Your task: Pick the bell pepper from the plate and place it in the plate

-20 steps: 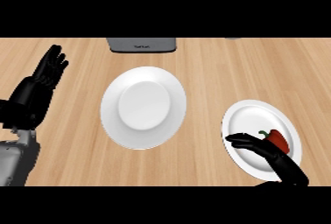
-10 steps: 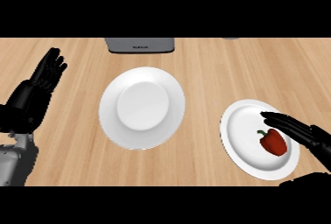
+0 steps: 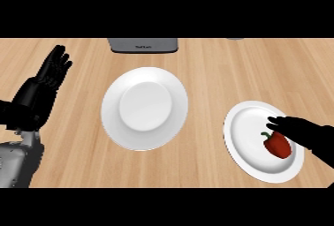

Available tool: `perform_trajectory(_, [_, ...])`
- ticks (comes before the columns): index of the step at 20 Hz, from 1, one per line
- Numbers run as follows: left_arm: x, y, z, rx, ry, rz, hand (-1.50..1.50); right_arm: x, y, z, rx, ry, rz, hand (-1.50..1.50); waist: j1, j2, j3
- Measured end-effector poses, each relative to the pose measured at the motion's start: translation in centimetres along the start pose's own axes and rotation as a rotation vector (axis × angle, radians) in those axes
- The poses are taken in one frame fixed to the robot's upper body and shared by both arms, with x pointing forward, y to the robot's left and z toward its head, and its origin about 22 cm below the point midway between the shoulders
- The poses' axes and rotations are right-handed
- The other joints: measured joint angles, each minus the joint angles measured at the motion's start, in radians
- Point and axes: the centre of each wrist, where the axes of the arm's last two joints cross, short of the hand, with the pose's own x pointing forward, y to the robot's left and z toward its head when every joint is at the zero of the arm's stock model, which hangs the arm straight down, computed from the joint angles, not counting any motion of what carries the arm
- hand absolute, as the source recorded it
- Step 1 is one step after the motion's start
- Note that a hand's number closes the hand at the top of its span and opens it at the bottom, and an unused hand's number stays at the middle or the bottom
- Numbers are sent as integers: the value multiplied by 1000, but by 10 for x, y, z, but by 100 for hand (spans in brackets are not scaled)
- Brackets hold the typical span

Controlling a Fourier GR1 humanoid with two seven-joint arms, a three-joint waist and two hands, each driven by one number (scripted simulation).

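The pepper (image 3: 278,145) is lying on the right plate (image 3: 244,132), toward that plate's right half, stem pointing up and left. The right hand (image 3: 306,134) is coming in over the right rim of this plate, its fingertips reaching just above and beside the pepper's stem end. Half a second ago the hand was reaching across the plate above the pepper with its fingers close together; now it is drawn back to the upper right, the fingertips slightly apart and angled toward the pepper. They are not wrapped round it: the pepper is showing almost whole below the fingers, so the hand is reading as apart rather than clamped, and whether a fingertip is touching the stem cannot be told.

The pepper is lying just where it was, so the change is in the hand alone; this looks like a stage of the reach, with the grasp not yet made.

The centre plate (image 3: 145,108), well left of the right plate, is waiting as the likely target. The left hand (image 3: 40,95) is resting open, fingers up, far left of the right plate. A grey box (image 3: 143,45) is sitting above the centre plate.
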Motion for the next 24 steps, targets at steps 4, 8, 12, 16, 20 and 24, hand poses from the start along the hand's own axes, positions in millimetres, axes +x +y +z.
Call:
perform_trajectory(4, [-2,0,2,-2,2,0,0,12,4,-14,75,72,48,-150,7,1,1])
perform_trajectory(8, [-5,5,3,-2,-4,0,0,6,12,-24,85,122,83,-150,6,2,2])
perform_trajectory(12, [-2,-3,1,-6,2,-1,0,4,19,-31,80,184,129,-150,5,1,3])
perform_trajectory(16, [-2,3,0,-13,-2,1,0,-4,21,-47,101,244,154,-150,8,2,3])
perform_trajectory(20, [-5,0,-1,-6,-1,-2,0,-19,37,-57,114,279,164,-150,6,2,3])
perform_trajectory(24, [-2,4,1,-6,1,-7,0,-31,45,-61,143,292,160,-150,5,2,3])
